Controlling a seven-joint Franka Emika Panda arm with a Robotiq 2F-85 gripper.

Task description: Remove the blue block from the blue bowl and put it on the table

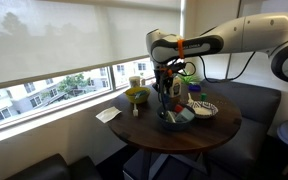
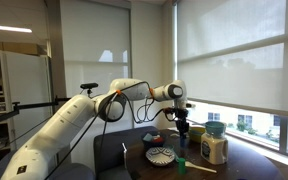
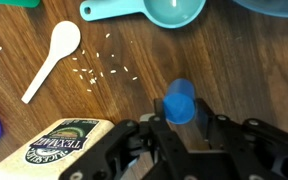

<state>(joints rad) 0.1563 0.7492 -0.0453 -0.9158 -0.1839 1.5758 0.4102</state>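
Note:
In the wrist view my gripper point(image 3: 180, 112) is shut on the small blue block point(image 3: 179, 97) and holds it over the brown wooden table point(image 3: 234, 70). The rim of the dark blue bowl point(image 3: 276, 6) shows at the top right corner, apart from the block. In an exterior view the gripper point(image 1: 166, 98) points down over the table point(image 1: 149, 125), beside the blue bowl point(image 1: 178, 118). In an exterior view point(image 2: 182, 128) the gripper hangs over the table; the block is too small to make out there.
A teal measuring cup point(image 3: 169, 10), a white spoon point(image 3: 52, 58) and scattered rice grains point(image 3: 104, 70) lie on the table. A rice jar is beside the gripper. A yellow bowl point(image 1: 137, 95) and a patterned plate point(image 1: 204, 108) stand nearby.

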